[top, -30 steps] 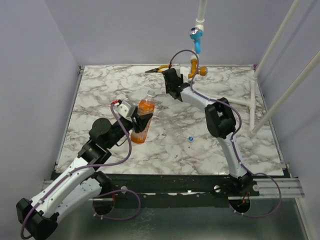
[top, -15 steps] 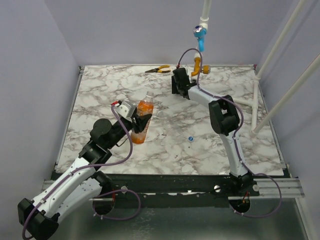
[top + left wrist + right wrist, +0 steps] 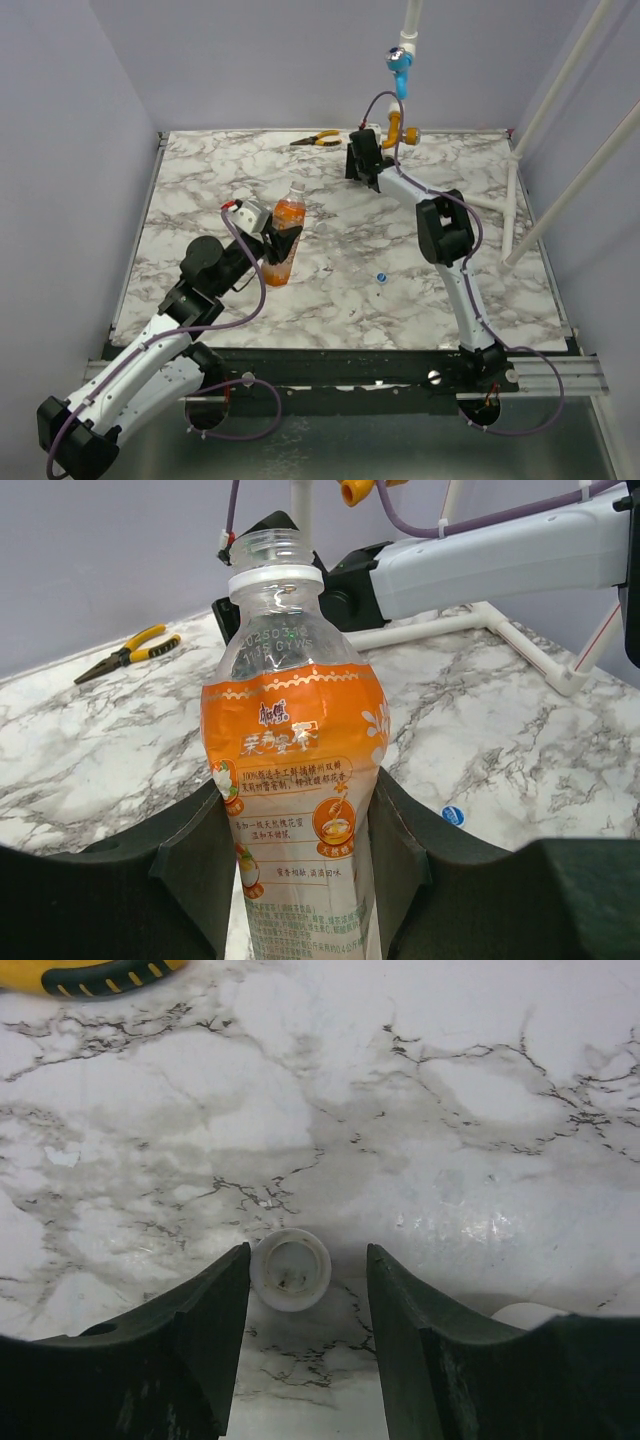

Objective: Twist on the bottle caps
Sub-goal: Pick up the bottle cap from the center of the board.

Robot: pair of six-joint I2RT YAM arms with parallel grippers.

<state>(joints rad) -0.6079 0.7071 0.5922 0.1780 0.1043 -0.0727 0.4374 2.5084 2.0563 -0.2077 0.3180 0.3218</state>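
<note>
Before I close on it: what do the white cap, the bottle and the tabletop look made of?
White cap: likely plastic, matte, slightly translucent rim. Bottle: clear thin plastic, see-through neck, glossy orange printed label. Tabletop: marble pattern with soft sheen; stone or printed laminate, cannot tell.

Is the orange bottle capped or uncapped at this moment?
Uncapped. The bottle has a bare mouth in the left wrist view; the whitish cap lies on the table inside the open right gripper.
</note>
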